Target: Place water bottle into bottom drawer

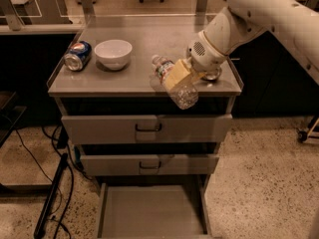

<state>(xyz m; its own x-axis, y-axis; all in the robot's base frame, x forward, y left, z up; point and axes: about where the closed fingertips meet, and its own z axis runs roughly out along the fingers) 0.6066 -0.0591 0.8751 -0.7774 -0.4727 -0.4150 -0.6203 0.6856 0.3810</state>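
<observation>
At frame centre the tool (175,73) grasps the small clear ribbed plastic bottle (184,94), tilted, above the open grey metal bottom drawer (149,212).

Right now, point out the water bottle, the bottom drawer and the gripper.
water bottle (184,94), camera view, its clear lower body.
bottom drawer (149,210), camera view, its bare floor.
gripper (173,75), camera view, between fingertips gripping the bottle.

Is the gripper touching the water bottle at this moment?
Touching. The camera view shows the gripper clamped across the middle of the water bottle, which hangs tilted past the front edge of the cabinet top.
</observation>
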